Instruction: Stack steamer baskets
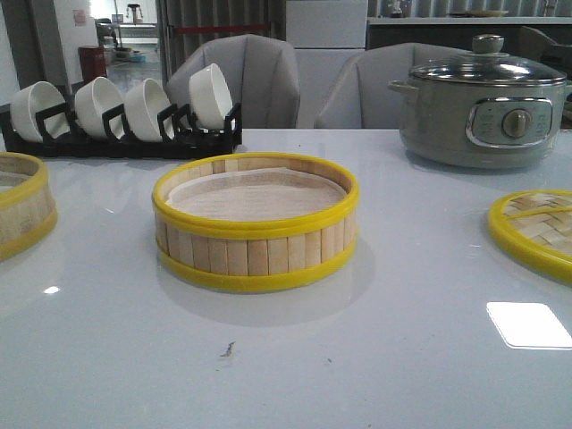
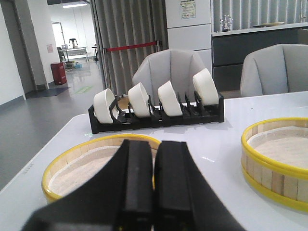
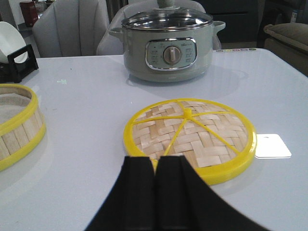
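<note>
Hovering low over the worktop (image 1: 286,375) — left tool (image 2: 154,192) clenched, empty, near one steamer basket (image 2: 72,163); right tool (image 3: 155,192) clenched too — above the woven lid (image 3: 188,132).

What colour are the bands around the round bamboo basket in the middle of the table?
Bright yellow, on both rims of the round bamboo steamer basket; the front view shows it best.

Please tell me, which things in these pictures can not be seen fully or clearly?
- Left steamer basket: front view, cut by the left edge.
- Lid: front view, cut by the right edge; right wrist view, its near rim hidden by the right end effector.
- Left steamer basket, left wrist view: near part hidden by the left end effector.
- Cooker dial markings: too small.
- Middle steamer basket: the near part of its floor is hidden by the near wall.
</note>
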